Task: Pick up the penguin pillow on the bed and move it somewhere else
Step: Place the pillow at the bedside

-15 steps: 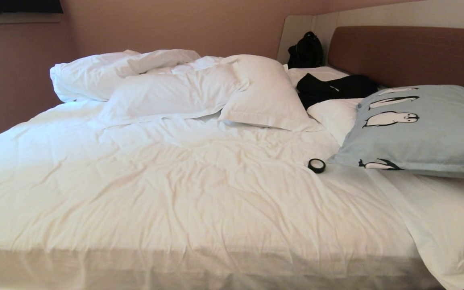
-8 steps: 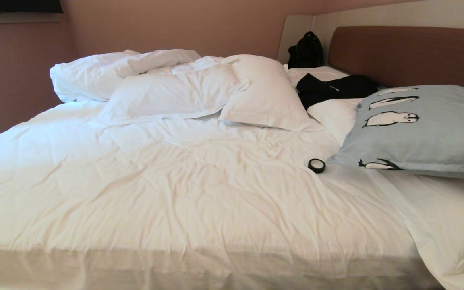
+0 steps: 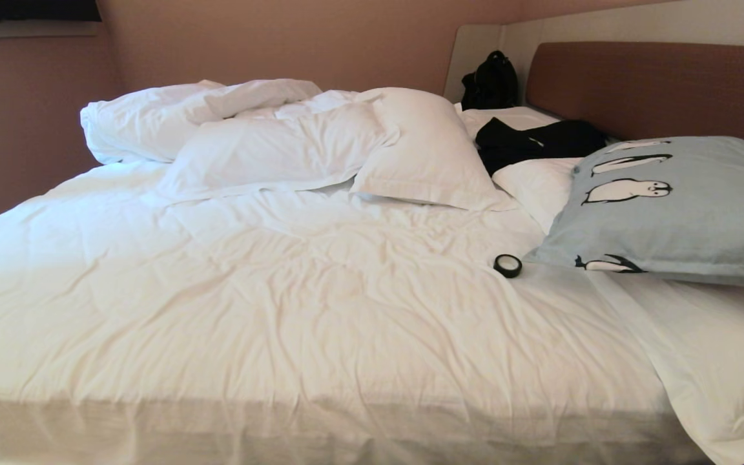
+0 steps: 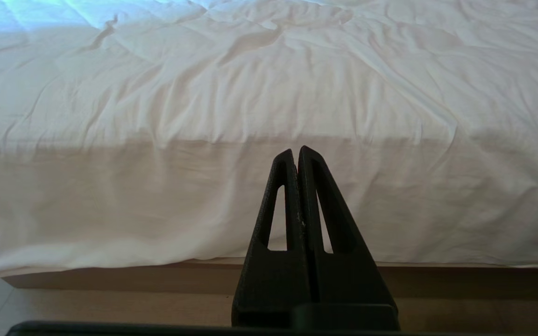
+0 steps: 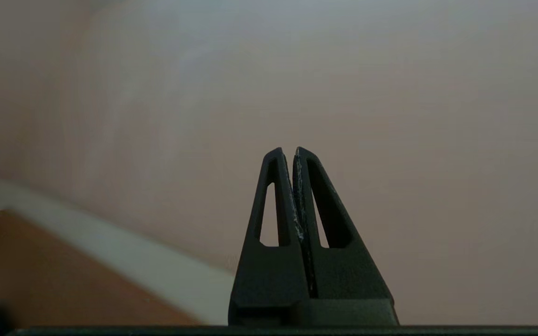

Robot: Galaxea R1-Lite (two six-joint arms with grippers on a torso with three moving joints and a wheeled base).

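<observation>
The right gripper (image 5: 295,150), a black pair of tapered, slotted plastic fingers, has its tips pressed together on nothing and is raised toward a blurred pinkish wall (image 5: 343,93); at about eight o'clock in its wrist view a brown panel with a pale border may be the headboard, though it is too soft to be sure. The left gripper (image 4: 295,150), the same black pair, is likewise closed and empty, pointing at the hanging side of the large bed (image 4: 157,116) with its wrinkled white duvet. Neither arm shows in the head view.

The rectangular pale blue-grey penguin pillow (image 3: 682,206) with a flanged edge and black-and-white penguin prints lies at about three o'clock in the head view, printed face up, against the brown padded headboard (image 3: 656,84). A small black tape roll (image 3: 507,265) sits just beside its near corner at its eight o'clock. Plain white pillows (image 3: 411,152) are heaped at twelve o'clock, with a black garment (image 3: 533,143) between them and the headboard and a black bag (image 3: 489,82) behind.
</observation>
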